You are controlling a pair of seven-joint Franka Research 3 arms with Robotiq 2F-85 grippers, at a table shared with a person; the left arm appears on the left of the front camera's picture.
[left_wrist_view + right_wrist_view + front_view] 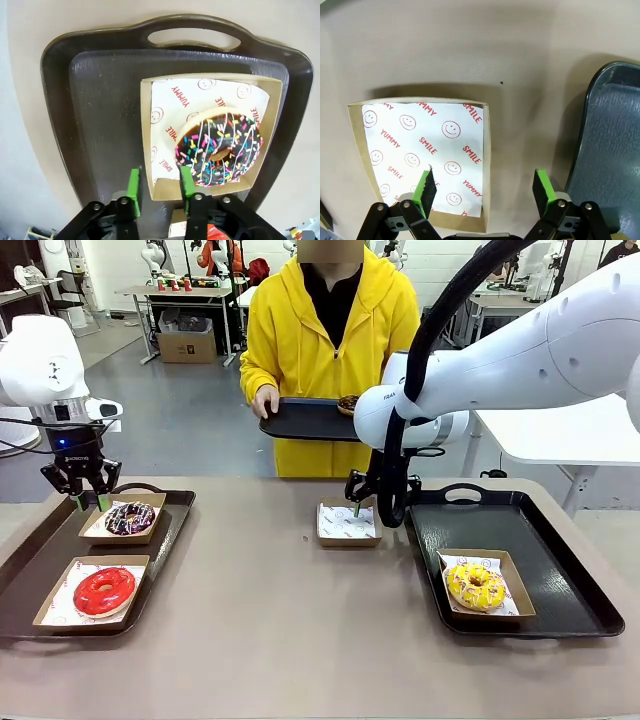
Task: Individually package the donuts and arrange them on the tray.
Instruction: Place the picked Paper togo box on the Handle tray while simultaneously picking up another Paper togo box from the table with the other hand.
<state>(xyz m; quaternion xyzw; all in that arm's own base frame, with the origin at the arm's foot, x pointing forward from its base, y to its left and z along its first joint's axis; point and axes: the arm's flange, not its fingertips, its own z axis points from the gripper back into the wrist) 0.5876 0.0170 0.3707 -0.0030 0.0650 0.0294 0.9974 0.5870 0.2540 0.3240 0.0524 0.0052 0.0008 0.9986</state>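
Packaging under way, roughly half done by the look of it: dark chocolate ring donut with coloured sprinkles (130, 517) lying flat in a paper-lined cardboard box (95, 531) at the far end of the left dark plastic tray (170, 530), glossy red ring donut (104, 590) boxed at that tray's near end, yellow sprinkled ring donut (475, 583) boxed on the right dark tray (560, 560). All three resting flat, holes facing up; being round, showing no long axis.

Hovering just above the sprinkled donut's box, left pincer (159, 186) standing partly open, green pads straddling the box's left wall in the wrist view, gripping nothing visible.

Hanging over an empty smiley-print lined box (422, 150) on the bare tabletop (260, 620) mid-scene, right pincer (485, 192) standing wide open, one pad over the paper, the other outside the wall, holding nothing.

Standing at the far side, person holding a third dark tray (300, 420) bearing what looks like a brown chocolate donut (348, 403).

Probably needed next: getting that brown donut into the empty box, then moving the box onto a tray.
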